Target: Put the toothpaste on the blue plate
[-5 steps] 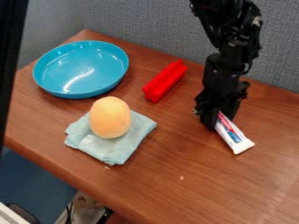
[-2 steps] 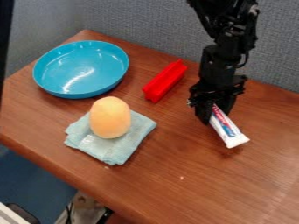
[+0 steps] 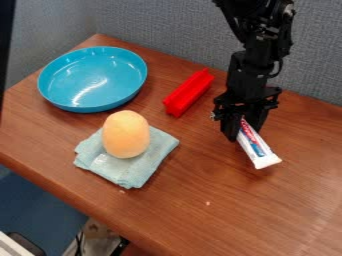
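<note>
- At the right side of the wooden table [image 3: 254, 215], the black gripper [image 3: 237, 126] points straight down from its dark arm [image 3: 257, 45], with its fingertips raised above the tabletop.
- Its jaws stand partly apart and close around the upper end of the toothpaste [image 3: 257, 149]; the fingers look to be pinching the tube, though the contact itself is hard to make out against the black parts.
- That tube is white with red and blue print; its free end stretches away from the gripper toward the lower right, and whether it rests on the wood or is raised a little off it cannot be told.
- Just to the left of the gripper lies a red block [image 3: 189, 92], set at a slant and apart from the tube.
- Farther left and nearer the front edge sits a pale teal cloth [image 3: 123, 160] with an orange egg-shaped object [image 3: 126, 133] resting on top of it.
- Well apart from the toothpaste, at the table's far left corner, is the blue plate [image 3: 58, 96], round and glossy, with nothing on it.
</note>
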Robot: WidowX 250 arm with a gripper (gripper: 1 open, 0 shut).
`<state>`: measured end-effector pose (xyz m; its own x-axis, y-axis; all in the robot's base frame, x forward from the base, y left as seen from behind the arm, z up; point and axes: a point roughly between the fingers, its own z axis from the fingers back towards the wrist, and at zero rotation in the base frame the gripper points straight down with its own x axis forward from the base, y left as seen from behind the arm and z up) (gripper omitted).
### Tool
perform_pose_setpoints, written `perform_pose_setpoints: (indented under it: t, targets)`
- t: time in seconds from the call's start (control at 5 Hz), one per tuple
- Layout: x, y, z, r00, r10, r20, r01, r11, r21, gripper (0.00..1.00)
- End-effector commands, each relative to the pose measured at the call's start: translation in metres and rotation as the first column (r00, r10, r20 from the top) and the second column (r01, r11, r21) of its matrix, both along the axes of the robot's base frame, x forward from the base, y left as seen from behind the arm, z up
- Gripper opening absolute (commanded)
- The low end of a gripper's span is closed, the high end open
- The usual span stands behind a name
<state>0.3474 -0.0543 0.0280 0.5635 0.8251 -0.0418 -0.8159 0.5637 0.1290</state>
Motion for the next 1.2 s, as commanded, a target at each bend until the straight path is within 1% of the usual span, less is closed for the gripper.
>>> perform_pose_setpoints:
  t: [0.0,1.0]
  targets:
    - [0.015,0.008,0.04,0.993,-0.003,0.114,0.003,1.0,-0.006,0.0]
    - [0.013,0.019,0.052,0.992,-0.082,0.092,0.083,0.997,-0.003,0.0]
